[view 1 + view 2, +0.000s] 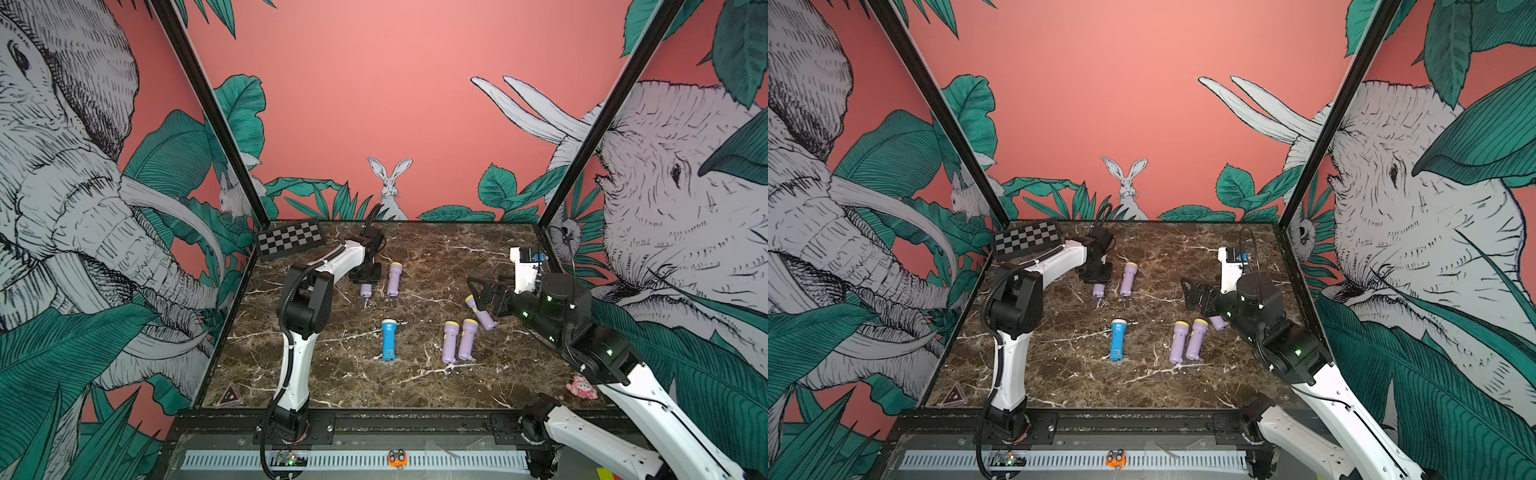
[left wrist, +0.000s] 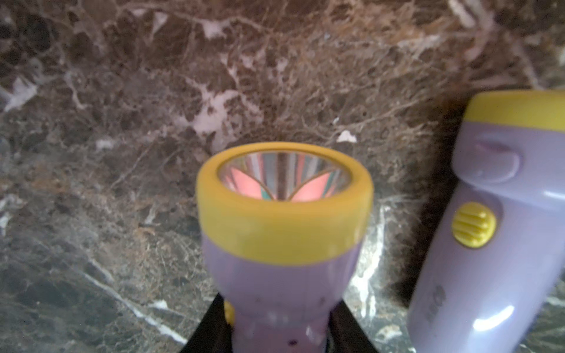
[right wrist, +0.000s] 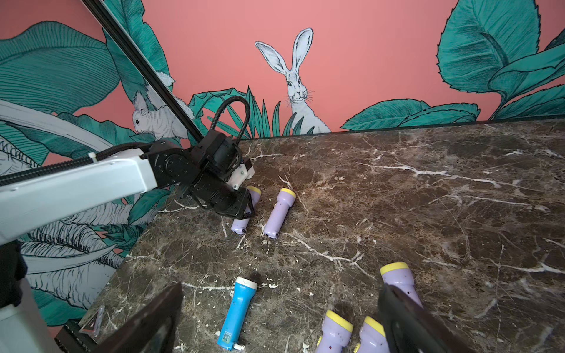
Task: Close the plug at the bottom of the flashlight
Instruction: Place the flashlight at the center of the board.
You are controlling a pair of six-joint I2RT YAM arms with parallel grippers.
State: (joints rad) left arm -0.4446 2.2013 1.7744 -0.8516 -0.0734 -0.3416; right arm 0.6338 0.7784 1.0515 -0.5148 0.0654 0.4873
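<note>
Over the marble worktop [image 1: 436, 386], the right hand [image 1: 476, 293] hangs wide open and empty on the right side, well apart from the left hand [image 1: 365, 277], which is clamped round a purple flashlight [image 1: 365, 290] at the far left. Its long axis runs front to back with the plug end [image 3: 241, 229] facing front, so I'd guess the right hand crosses over.

Polished brown marble-look tabletop [image 2: 122, 122], white veins, faint sheen. Smooth glossy plastic on purple flashlight [image 2: 281, 287] & second purple flashlight [image 2: 489, 244]. Yellow plastic bezel [image 2: 284, 232], softer sheen. Reflector [image 2: 284, 180] mirror-bright, faceted. Blue flashlight [image 3: 237, 311] smooth plastic. Left arm shell [image 3: 76, 183] smooth white plastic. Cable conduit [image 3: 232, 105] ribbed, black.
</note>
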